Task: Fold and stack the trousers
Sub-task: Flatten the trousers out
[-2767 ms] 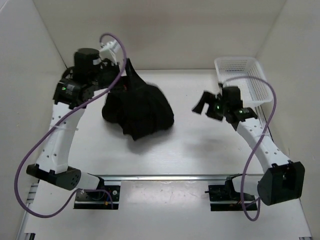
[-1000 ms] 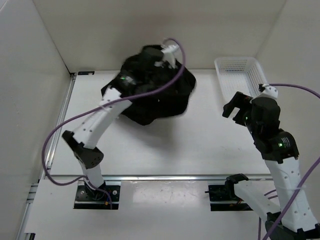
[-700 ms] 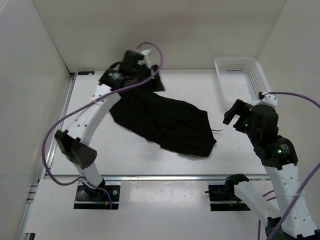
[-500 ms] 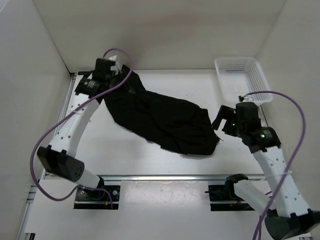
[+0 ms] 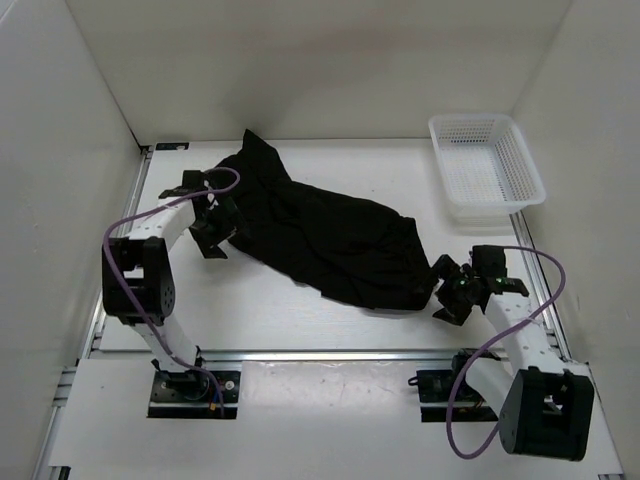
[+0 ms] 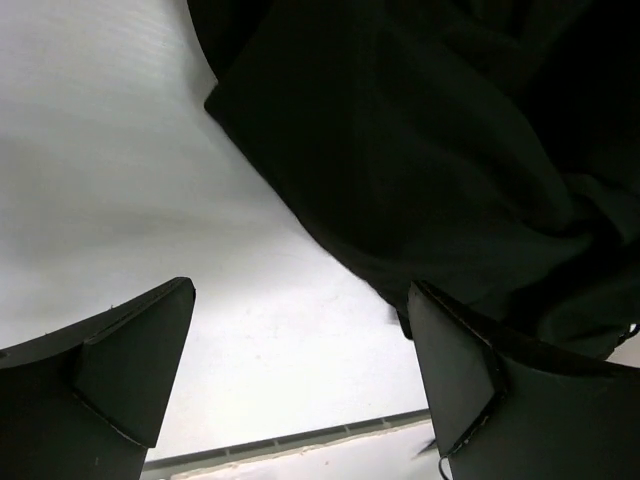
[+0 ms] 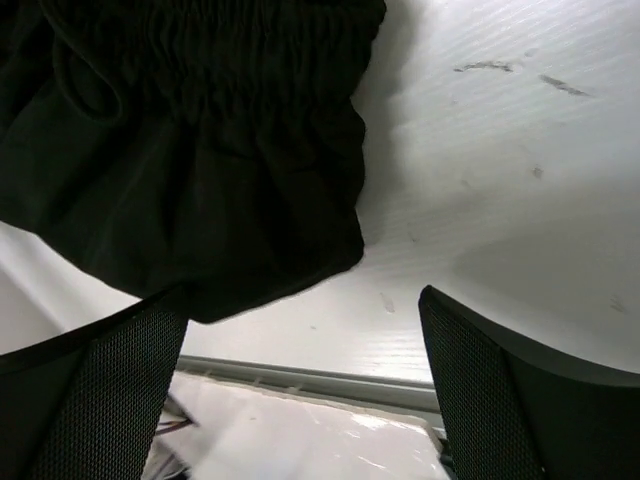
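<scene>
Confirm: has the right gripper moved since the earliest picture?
Yes. The right gripper has come down the view, toward the arm bases, farther from the white basket.

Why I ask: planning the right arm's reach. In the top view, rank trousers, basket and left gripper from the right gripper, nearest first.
1. trousers, just left of the right gripper.
2. white basket, far right corner.
3. left gripper, farthest, at the trousers' left end.

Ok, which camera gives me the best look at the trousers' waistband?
Right wrist: the gathered elastic waistband fills its upper left, close up. Top external shows the whole trousers, but there the waistband is just dark cloth near the right gripper. Left wrist shows only plain black fabric.
</scene>
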Robot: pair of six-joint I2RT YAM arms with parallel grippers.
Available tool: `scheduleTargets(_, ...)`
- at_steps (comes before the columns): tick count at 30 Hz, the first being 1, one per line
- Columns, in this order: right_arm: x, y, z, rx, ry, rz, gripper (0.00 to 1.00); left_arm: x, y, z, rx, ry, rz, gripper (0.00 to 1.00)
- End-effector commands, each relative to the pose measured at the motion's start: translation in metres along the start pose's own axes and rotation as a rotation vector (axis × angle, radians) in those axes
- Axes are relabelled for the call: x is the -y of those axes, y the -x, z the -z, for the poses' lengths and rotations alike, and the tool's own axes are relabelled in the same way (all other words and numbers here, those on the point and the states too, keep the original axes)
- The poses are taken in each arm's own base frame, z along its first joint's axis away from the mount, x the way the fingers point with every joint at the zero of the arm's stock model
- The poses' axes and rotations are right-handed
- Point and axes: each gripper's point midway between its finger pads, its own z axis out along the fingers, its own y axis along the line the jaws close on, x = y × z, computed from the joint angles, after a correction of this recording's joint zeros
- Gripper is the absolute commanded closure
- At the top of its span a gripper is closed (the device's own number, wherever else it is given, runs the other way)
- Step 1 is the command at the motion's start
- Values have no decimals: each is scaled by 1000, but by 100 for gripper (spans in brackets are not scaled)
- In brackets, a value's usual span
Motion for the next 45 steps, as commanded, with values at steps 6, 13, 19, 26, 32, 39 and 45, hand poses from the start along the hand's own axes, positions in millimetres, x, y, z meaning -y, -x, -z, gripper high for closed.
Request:
scheduleTargets(6, -42, 51, -19, 53, 154, 58, 24, 36, 12, -14, 4, -142, -26, 20)
scheduleTargets(13, -50, 78, -39, 35, 148, 102, 93, 57, 37, -6, 50, -182, -37, 90)
scheduleTargets(19, -118, 135, 22, 193, 238, 203, 100, 96, 97, 82, 306, -252, -105, 90)
scheduleTargets(26, -140, 151, 94, 374, 210, 231, 100, 111, 109, 210, 548, -212, -145, 90)
scheduleTargets(32, -165, 146, 148, 448, 267, 242, 100, 95, 100, 310, 729, -214, -104, 90)
scheduleTargets(39, -101, 101, 140, 434, 98, 232, 100, 55, 56, 317, 721, -102, -82, 70)
scheduleTargets(45, -44, 64, 94, 344, -5, 125, 100, 30, 60, 216, 474, 4, -58, 3)
